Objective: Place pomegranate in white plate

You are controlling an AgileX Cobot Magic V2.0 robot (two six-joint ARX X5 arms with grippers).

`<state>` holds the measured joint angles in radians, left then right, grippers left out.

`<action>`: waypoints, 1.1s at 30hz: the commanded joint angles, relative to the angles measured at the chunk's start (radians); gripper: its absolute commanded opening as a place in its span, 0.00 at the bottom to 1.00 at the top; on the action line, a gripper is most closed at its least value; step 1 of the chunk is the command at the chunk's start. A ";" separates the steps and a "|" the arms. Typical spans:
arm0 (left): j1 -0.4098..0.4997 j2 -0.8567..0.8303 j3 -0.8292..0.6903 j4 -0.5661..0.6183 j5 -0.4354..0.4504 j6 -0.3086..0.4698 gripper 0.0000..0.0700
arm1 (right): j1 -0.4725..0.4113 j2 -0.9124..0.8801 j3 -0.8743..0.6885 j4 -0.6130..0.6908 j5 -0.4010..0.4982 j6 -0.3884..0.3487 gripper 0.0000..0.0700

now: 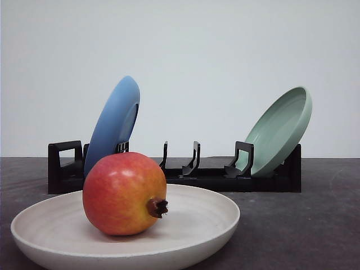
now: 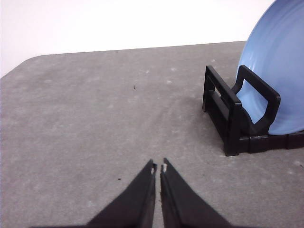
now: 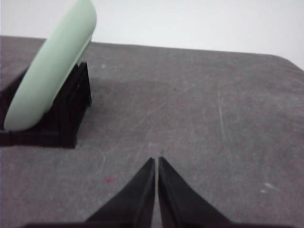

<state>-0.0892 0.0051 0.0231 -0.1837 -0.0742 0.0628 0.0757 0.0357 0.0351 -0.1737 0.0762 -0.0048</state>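
Note:
The pomegranate, red with yellow-orange patches and a dark crown nub pointing right, rests inside the white plate at the front of the table in the front view. My left gripper is shut with nothing in it, hovering over bare grey table a little away from the rack's end by the blue plate. My right gripper is also shut and empty, over bare table beside the rack's end with the pale green plate.
A black dish rack stands behind the white plate. A blue plate leans in its left end and a pale green plate in its right end. The rack and blue plate, and the green plate, appear in the wrist views.

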 commanded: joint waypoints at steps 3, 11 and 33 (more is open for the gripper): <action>-0.001 -0.002 -0.011 -0.002 -0.002 -0.001 0.00 | -0.002 -0.029 -0.024 -0.002 -0.001 -0.014 0.01; -0.001 -0.002 -0.011 -0.002 -0.002 -0.001 0.00 | -0.002 -0.032 -0.024 -0.002 -0.001 -0.018 0.01; -0.001 -0.002 -0.011 -0.002 -0.002 -0.001 0.00 | -0.002 -0.032 -0.024 0.016 0.001 -0.014 0.01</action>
<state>-0.0895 0.0051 0.0231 -0.1837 -0.0742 0.0628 0.0757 0.0044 0.0177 -0.1677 0.0750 -0.0124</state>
